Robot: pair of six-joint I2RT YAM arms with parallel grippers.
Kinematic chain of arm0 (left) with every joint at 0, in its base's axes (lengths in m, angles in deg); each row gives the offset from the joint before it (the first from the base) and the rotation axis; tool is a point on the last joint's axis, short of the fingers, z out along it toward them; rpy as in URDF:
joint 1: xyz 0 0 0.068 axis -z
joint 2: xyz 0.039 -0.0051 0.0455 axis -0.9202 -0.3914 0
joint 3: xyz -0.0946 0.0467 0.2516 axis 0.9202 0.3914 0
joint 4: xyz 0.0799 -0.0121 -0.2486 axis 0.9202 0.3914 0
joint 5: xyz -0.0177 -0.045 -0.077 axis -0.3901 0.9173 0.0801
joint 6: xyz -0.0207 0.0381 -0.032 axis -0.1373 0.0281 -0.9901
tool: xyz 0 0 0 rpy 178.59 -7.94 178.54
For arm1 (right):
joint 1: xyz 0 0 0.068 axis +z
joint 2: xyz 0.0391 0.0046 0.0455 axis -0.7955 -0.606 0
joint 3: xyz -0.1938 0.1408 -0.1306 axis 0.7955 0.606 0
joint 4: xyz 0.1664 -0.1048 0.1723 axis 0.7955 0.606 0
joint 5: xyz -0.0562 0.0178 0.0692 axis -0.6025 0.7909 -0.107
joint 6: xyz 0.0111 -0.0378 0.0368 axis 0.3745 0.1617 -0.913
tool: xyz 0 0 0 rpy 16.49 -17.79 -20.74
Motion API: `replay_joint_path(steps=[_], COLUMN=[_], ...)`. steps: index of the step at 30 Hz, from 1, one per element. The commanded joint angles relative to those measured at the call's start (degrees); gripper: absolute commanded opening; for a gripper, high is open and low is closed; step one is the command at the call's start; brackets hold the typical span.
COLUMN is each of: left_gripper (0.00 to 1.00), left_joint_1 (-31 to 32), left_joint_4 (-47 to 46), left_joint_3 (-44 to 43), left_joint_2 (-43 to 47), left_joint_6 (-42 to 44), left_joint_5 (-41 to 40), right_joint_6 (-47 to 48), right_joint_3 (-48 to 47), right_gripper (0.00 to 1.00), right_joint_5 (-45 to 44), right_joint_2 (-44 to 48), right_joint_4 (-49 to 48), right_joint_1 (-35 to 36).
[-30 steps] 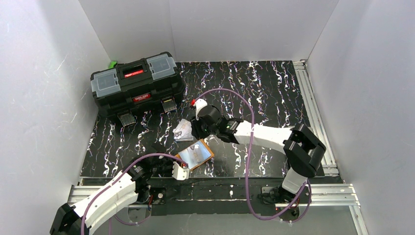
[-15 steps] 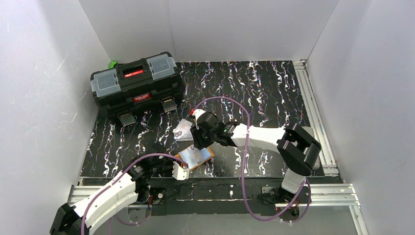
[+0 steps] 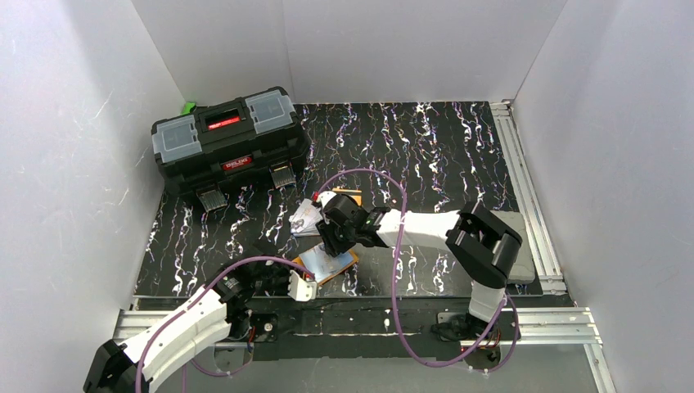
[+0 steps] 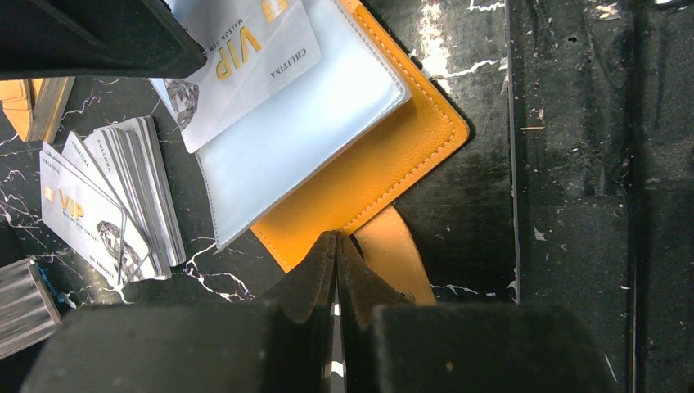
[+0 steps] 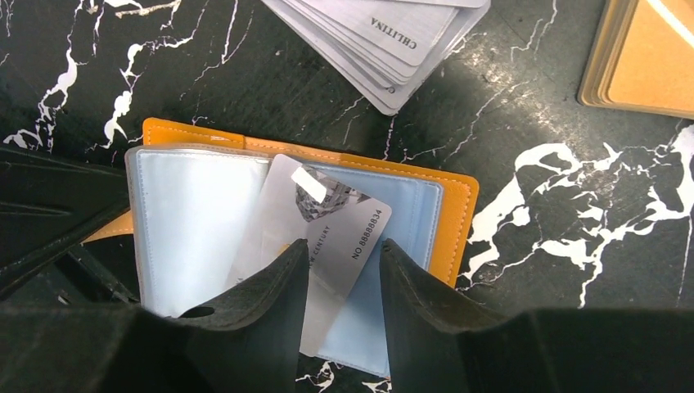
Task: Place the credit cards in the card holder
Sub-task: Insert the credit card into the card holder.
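Note:
The orange card holder (image 3: pixel 342 266) lies open near the front edge, clear sleeves up. It also shows in the right wrist view (image 5: pixel 458 221) and the left wrist view (image 4: pixel 385 164). A pale white credit card (image 5: pixel 348 225) lies tilted on the sleeves, its left part looking dimmer, as if under plastic; it shows in the left wrist view too (image 4: pixel 245 57). My right gripper (image 5: pixel 344 246) is open just above this card, one finger on each side. My left gripper (image 4: pixel 336 236) is shut, tips on the holder's near edge beside the snap tab (image 4: pixel 405 262).
A fanned pile of white cards (image 3: pixel 307 217) lies just behind the holder, also seen in the right wrist view (image 5: pixel 385 41). A stack of orange cards (image 5: pixel 646 57) lies to the right. A big black toolbox (image 3: pixel 229 143) stands at the back left.
My right gripper has moved from beside the card pile toward the front, over the open holder. The white card now lies on the sleeves. The left arm has not moved.

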Motion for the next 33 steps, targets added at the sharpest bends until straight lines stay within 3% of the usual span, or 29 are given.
replay_joint_path(steps=[1,25,27,29,33], left_gripper=[0.00,0.00,0.00,0.00,0.00], left_joint_1=[0.00,-0.04,-0.74,-3.42,-4.03], left_joint_4=[1.46,-0.83,1.91,6.71,4.50], left_joint_3=[1.12,-0.18,-4.59,-11.44,-16.38], left_joint_2=[-0.28,-1.87,0.22,2.04,-4.70], left_joint_6=[0.06,-0.92,-5.19,-16.22,-34.44], left_joint_5=[0.65,-1.78,-3.65,-3.08,-1.59], right_joint_6=[3.89,16.09,15.94,15.56,14.58], right_joint_3=[-1.40,4.42,3.20,2.89,4.21], right_gripper=[0.44,0.42,0.42,0.42,0.41], right_joint_5=[-1.42,-9.72,-9.21,-8.57,-7.97], right_joint_2=[-0.92,4.16,4.51,4.57,5.95], right_joint_4=[-0.30,-0.44,-0.63,-0.99,-2.22], right_joint_1=[1.42,4.92,4.66,4.73,4.66])
